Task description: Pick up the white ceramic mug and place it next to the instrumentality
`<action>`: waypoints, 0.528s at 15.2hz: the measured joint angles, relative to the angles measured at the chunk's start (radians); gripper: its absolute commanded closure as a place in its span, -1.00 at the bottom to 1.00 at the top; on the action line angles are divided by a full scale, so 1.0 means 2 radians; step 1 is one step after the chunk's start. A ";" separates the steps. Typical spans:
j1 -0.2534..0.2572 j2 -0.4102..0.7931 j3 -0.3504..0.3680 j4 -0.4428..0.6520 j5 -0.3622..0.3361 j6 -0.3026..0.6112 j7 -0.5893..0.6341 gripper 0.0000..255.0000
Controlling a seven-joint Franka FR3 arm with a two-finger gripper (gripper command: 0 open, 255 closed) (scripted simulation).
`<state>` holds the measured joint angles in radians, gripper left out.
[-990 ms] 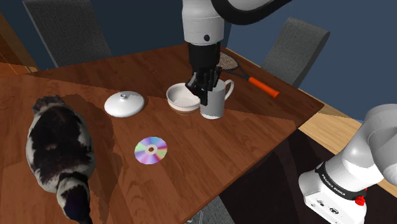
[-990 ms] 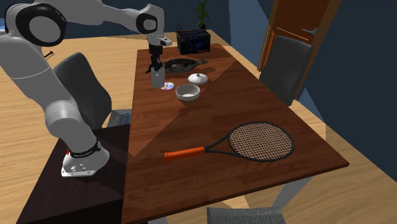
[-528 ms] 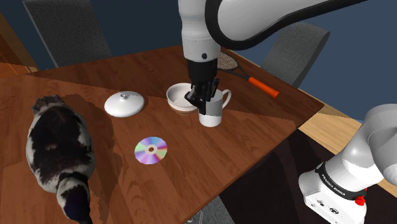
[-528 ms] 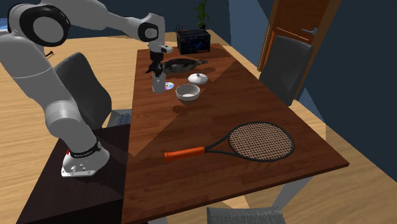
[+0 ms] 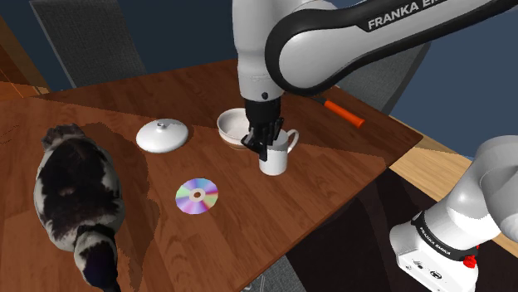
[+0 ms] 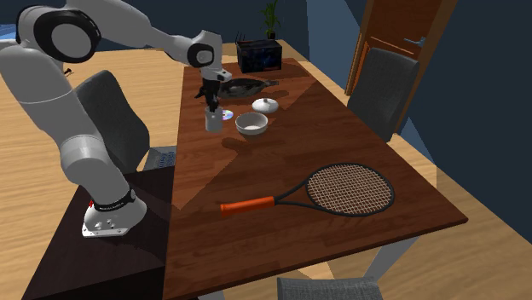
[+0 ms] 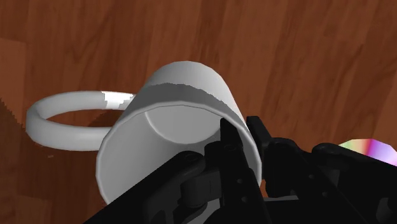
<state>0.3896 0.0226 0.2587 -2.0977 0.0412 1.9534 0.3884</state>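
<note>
**Arm pose.** The arm rises from the stand (image 5: pixel 432 249) at the shoulder view's lower right and arches high over the right end of the wooden table (image 5: pixel 274 220). Its last link drops nearly straight down. In the second exterior view the forearm slopes down from the raised elbow out over the table's far left part, and the hand hangs below the wrist. The gripper (image 5: pixel 259 139) points downward.

**Fingers.** The fingers (image 7: pixel 227 141) are clenched on the wall of the white mug (image 5: pixel 276 155) at its rim, with the wall pinched between them. In the wrist view the mug's open mouth faces the camera, with its handle (image 7: pixel 67 121) sticking out to the side away from the fingers.

**Mug position.** The mug (image 6: pixel 212 119) hangs upright under the gripper (image 6: pixel 211 102). It is on the near right of the white bowl (image 5: pixel 236 126) in the shoulder view, close to it but apart. It cannot be told whether its base touches the table.

**Other items.**
- A white lid (image 5: pixel 163 135) lies left of the bowl.
- A shiny disc (image 5: pixel 197 196) lies nearer, left of the mug.
- A black-and-white bird (image 5: pixel 73 195) lies at the table's left end.
- The racket (image 6: pixel 345 189) lies well apart from the mug, at the near end of the table in the second exterior view.
</note>
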 measured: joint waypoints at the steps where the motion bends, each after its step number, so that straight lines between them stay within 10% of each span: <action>1: 0.000 0.004 0.000 -0.003 -0.001 0.007 0.000 1.00; 8: 0.001 0.023 0.001 -0.023 -0.005 0.045 0.003 1.00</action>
<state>0.3921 0.0677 0.2598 -2.1440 0.0306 2.0437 0.3946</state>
